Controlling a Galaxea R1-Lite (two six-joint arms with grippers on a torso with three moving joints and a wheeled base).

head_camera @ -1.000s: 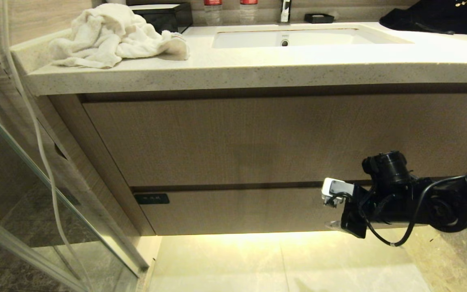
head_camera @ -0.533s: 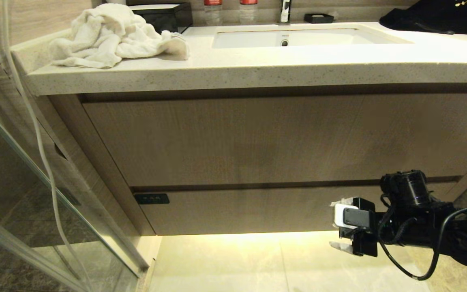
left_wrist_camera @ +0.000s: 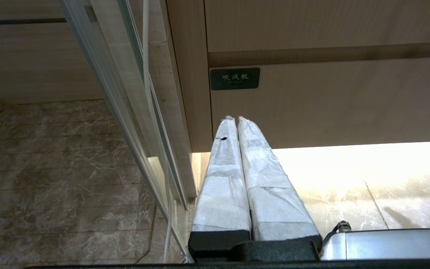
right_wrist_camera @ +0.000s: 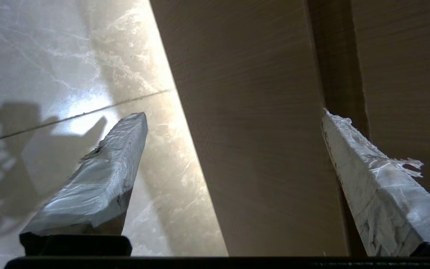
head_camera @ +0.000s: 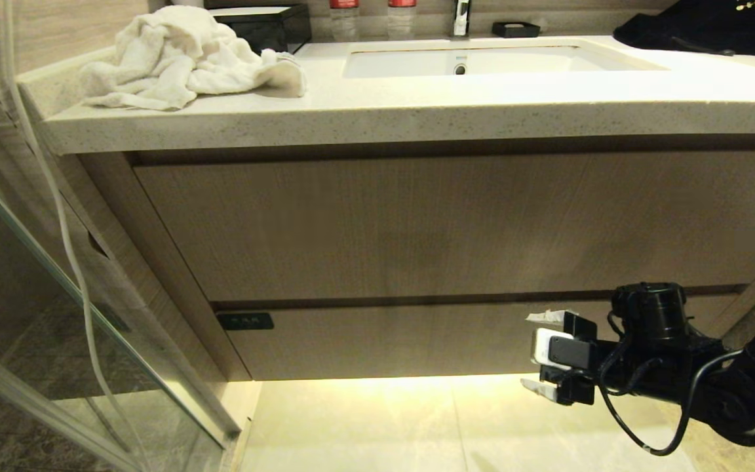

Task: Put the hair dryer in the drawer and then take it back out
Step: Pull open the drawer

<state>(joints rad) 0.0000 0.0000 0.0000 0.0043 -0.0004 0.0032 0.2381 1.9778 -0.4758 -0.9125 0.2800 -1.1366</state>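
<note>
The drawer [head_camera: 404, 341] is the low wood-grain front under the vanity, shut, with a small black label [head_camera: 245, 321] at its left end. The hair dryer is out of view. My right gripper [head_camera: 538, 352] hovers open in front of the drawer's right part, one finger near the top seam and the other at its lower edge. In the right wrist view the drawer front [right_wrist_camera: 256, 149] fills the gap of the right gripper [right_wrist_camera: 233, 114], with nothing held. The left gripper [left_wrist_camera: 236, 119] is shut and empty, pointing at the drawer [left_wrist_camera: 330, 101] below its label [left_wrist_camera: 234, 78].
Above the drawer is a taller wood-grain front [head_camera: 417, 223] under the stone countertop [head_camera: 377, 118]. On the countertop lie a white towel [head_camera: 174, 56], a sink [head_camera: 482, 59] and a black bag [head_camera: 712, 26]. A glass shower door [head_camera: 56, 295] stands at left. Lit floor tiles [head_camera: 417, 426] lie below.
My right gripper has sunk from the seam between the two fronts to the lower drawer front, turned at the wrist, and its fingers have spread wider apart.
</note>
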